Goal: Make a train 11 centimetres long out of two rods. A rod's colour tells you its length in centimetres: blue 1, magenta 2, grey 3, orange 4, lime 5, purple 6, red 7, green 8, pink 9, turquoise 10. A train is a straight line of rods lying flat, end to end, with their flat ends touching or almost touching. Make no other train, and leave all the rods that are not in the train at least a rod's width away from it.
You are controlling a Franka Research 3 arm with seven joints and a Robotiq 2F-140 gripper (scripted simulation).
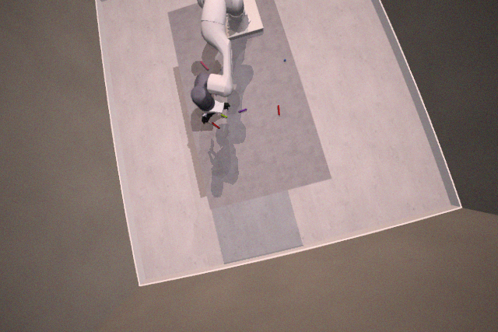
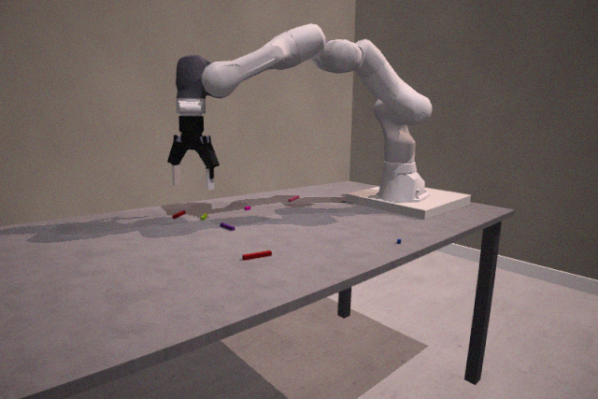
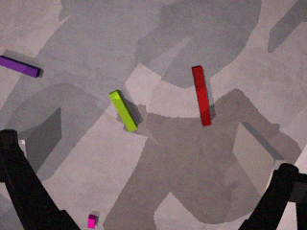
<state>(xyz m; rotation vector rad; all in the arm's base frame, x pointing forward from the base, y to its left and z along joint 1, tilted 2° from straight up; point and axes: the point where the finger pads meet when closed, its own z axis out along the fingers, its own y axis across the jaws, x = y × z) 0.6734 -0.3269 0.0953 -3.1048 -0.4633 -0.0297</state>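
My gripper (image 2: pixel 192 180) is open and empty, well above the table. In the wrist view its dark fingers frame the bottom corners. Below it lie a lime rod (image 3: pixel 123 110) and a red rod (image 3: pixel 201 95), apart and not in line. A purple rod (image 3: pixel 19 67) lies at the upper left, apart from both. A small magenta rod (image 3: pixel 92 221) lies near my left finger. In the exterior view the lime rod (image 2: pixel 204 216), purple rod (image 2: pixel 226 226) and red rod (image 2: pixel 178 214) lie spread on the table. No rods touch end to end.
A second red rod (image 2: pixel 256 255) lies alone nearer the table's front edge. A tiny blue rod (image 2: pixel 398 241) lies near the right edge. A pinkish-red rod (image 2: pixel 292 198) lies towards the arm's base plate (image 2: pixel 410 201). The magenta rod (image 2: pixel 247 207) lies behind the purple one.
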